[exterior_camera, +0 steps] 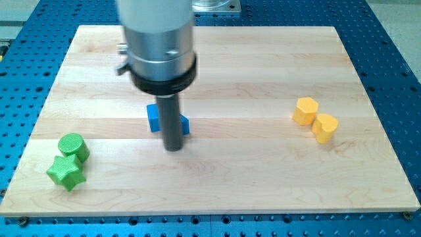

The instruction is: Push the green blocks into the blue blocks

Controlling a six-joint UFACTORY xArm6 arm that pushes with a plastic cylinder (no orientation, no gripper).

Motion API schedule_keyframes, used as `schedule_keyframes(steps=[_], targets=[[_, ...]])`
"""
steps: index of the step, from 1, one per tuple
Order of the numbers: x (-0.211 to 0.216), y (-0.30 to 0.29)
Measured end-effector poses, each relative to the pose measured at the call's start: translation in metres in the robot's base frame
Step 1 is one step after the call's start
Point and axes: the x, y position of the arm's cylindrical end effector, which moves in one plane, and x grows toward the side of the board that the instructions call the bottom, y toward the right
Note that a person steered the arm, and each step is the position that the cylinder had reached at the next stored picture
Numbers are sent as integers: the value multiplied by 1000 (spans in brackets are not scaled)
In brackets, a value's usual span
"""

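My tip (173, 149) rests on the board just below the blue blocks (154, 118), which sit left of the board's middle and are partly hidden behind the rod; their shapes cannot be made out. A green cylinder (73, 147) stands near the view's bottom left. A green star block (65, 172) lies right below it, touching it. Both green blocks are well to the left of my tip and apart from the blue blocks.
Two yellow blocks lie at the view's right, touching: a hexagonal one (305, 110) and a heart-like one (325, 127). The wooden board (263, 178) lies on a blue perforated table (401, 79). The arm's grey body (160, 39) hides the board's upper left-middle.
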Motion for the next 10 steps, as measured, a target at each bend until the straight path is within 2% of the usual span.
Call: schedule_keyframes(steps=[1, 2, 3, 4, 5, 6, 7, 8, 9, 10], targets=[[-7, 12], [84, -42], [100, -91], [84, -159], [47, -159], [7, -97], [4, -75], [35, -133], [1, -192], [-28, -138]])
